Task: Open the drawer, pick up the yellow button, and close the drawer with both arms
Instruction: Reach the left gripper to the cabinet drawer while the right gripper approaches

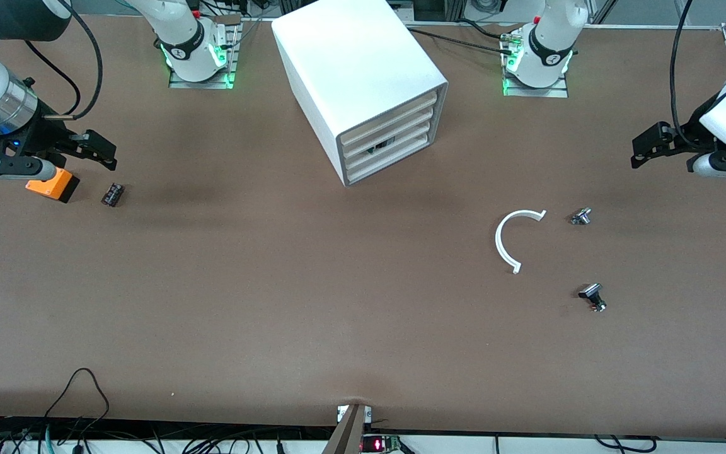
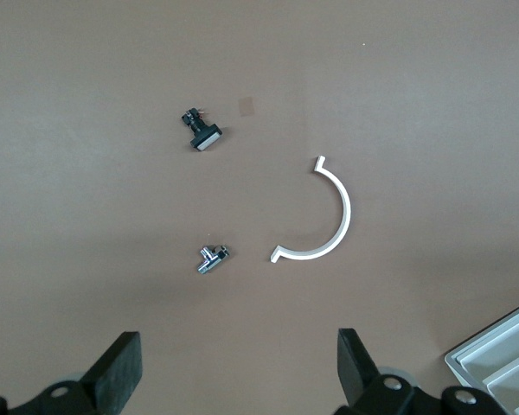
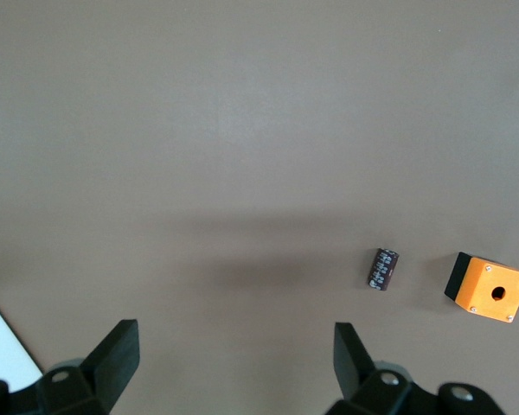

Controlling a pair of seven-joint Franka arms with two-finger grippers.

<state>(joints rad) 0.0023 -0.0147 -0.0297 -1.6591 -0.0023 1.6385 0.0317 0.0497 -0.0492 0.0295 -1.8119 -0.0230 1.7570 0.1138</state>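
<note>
Nearest the front camera lies a small black-capped part (image 1: 592, 296) on the brown table (image 1: 275, 302), toward the left arm's end. Farther from the camera sit a white half-ring (image 1: 509, 238) and, beside it, a small silver part (image 1: 581, 216). A white cabinet (image 1: 357, 82) stands between the arm bases, its four drawers (image 1: 388, 135) all pushed in; no button shows. Toward the right arm's end, a dark cylinder (image 1: 112, 194) lies beside an orange box (image 1: 53, 185).

The left gripper (image 1: 643, 148) hangs released, holding nothing, over bare table. The right gripper (image 1: 101, 150) is spread wide and empty over the orange box.

Left wrist view: open fingers (image 2: 121, 372) above the half-ring (image 2: 329, 220), silver part (image 2: 211, 258), black-capped part (image 2: 202, 132) and a cabinet corner (image 2: 502, 359).

Right wrist view: spread fingers (image 3: 117, 354) over the cylinder (image 3: 383, 269) and the holed orange box (image 3: 491, 287).
</note>
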